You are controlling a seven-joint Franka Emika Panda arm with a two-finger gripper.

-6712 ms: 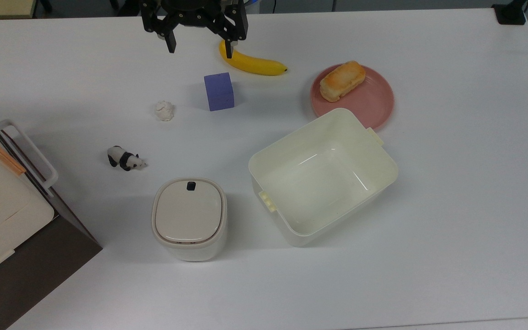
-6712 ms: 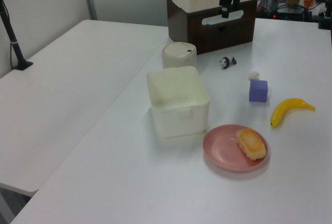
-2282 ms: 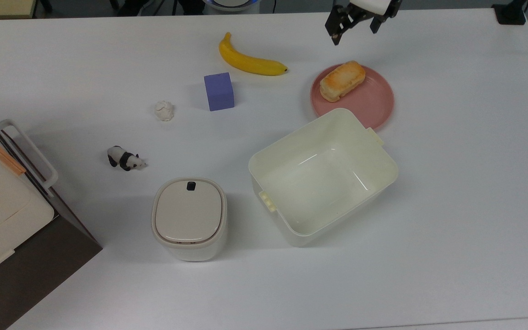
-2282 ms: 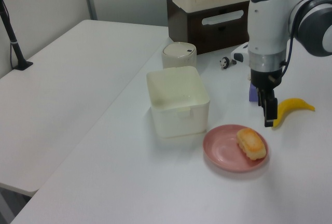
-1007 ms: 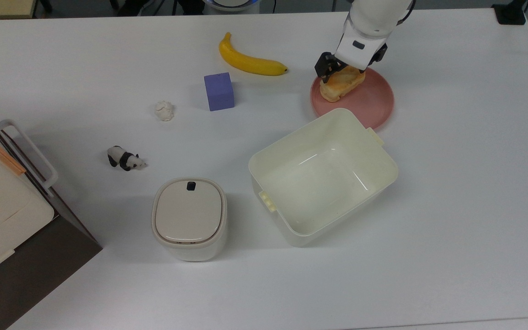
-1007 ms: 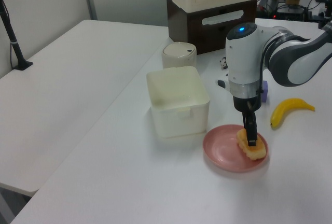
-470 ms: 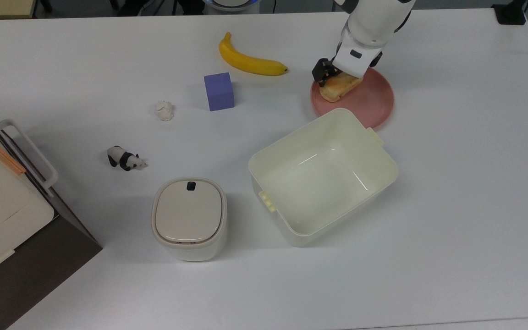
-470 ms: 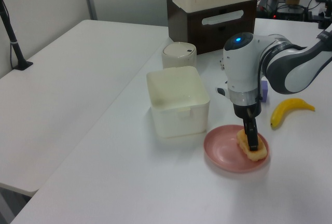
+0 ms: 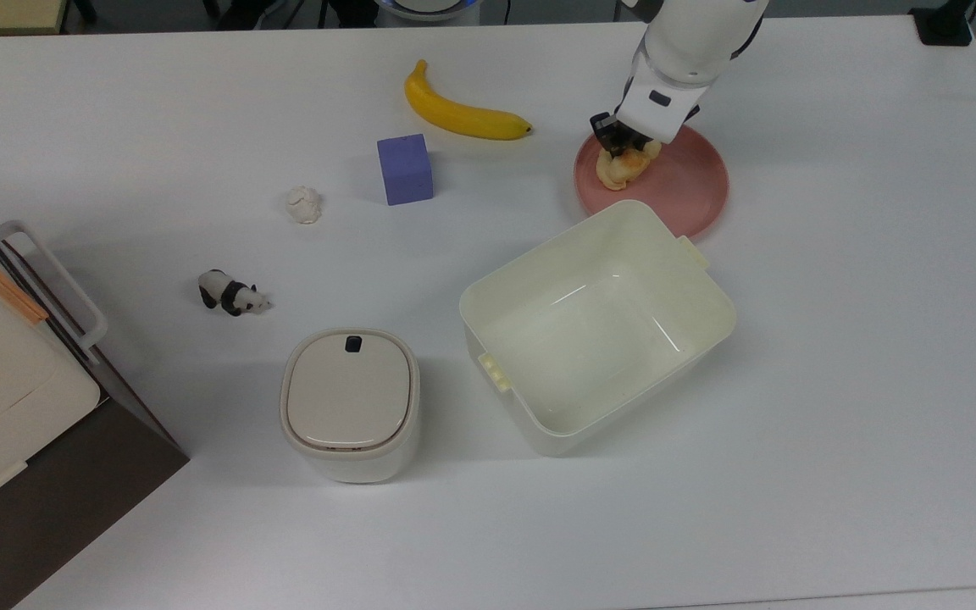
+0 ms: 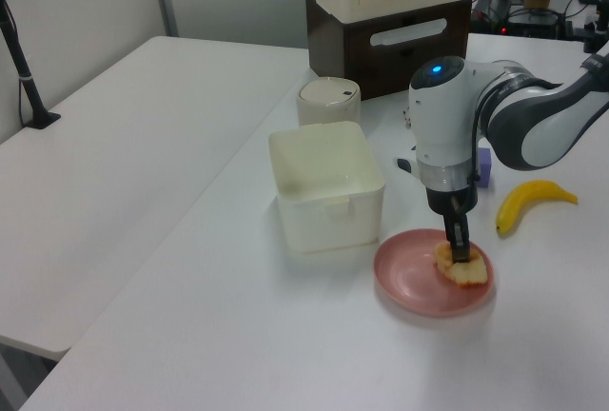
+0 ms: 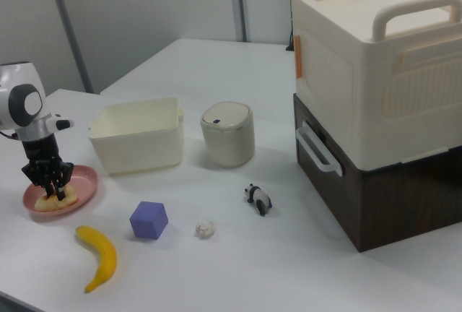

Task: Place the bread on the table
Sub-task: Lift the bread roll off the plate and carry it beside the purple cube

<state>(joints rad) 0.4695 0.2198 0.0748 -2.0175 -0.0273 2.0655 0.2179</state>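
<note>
Gripper (image 9: 623, 151) fingers pinching shut on bread (image 9: 621, 169) atop pink plate (image 9: 683, 182); grasp step, next needing lift & shift to table (image 9: 835, 339).

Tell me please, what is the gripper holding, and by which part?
The gripper pinches the bread across its middle, squeezing it; it rests on the pink plate.

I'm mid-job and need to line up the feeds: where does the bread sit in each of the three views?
Top view: the bread lies upper right of centre, on the pink plate, under the end effector.
Left view: the bread lies lower right, on the plate's right side.
Right view: the bread lies at the far left edge, on the plate.
Shared landmark: the cream bin beside the plate.
</note>
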